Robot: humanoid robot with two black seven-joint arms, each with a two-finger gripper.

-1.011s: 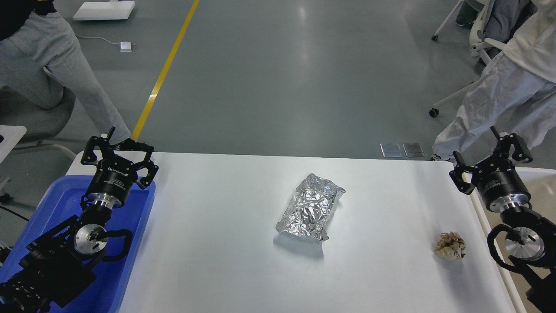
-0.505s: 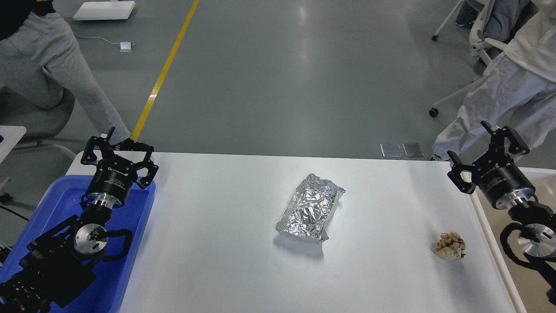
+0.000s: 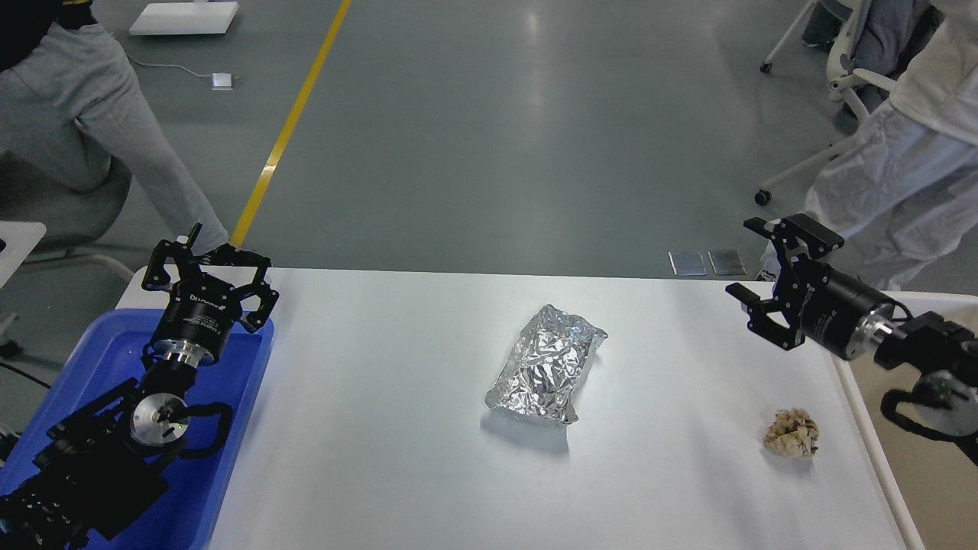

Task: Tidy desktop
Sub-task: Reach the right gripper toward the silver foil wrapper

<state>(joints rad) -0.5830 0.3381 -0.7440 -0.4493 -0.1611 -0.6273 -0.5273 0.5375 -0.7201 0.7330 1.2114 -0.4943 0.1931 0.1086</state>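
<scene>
1. Counter (image 3: 397, 458): large smooth white top with rounded far corners, filling the lower middle of the head view. It runs from the blue tray (image 3: 229, 428) on its left side to the white-rimmed beige bin (image 3: 871, 451) on its right side.
2. Crumpled tan paper ball (image 3: 791, 433) lies on the counter near the right edge, close to the bin rim.
3. Crinkled silver foil packet (image 3: 547, 374) lies flat near the counter's centre, well apart from the paper ball.
4. Right gripper (image 3: 752, 258): above the counter's far right corner, pointing left toward the centre. Fingers apart, holding nothing. The paper ball sits nearer the camera than this gripper and apart from it.
5. Left gripper (image 3: 206, 256): over the far end of the blue tray, at the counter's far left corner. Fingers apart, holding nothing. Foil packet well to its right.
6. Beyond the counter: grey floor with a yellow line (image 3: 286, 134); a person in grey trousers (image 3: 99, 130) far left, a person in white clothing (image 3: 894, 168) far right.
</scene>
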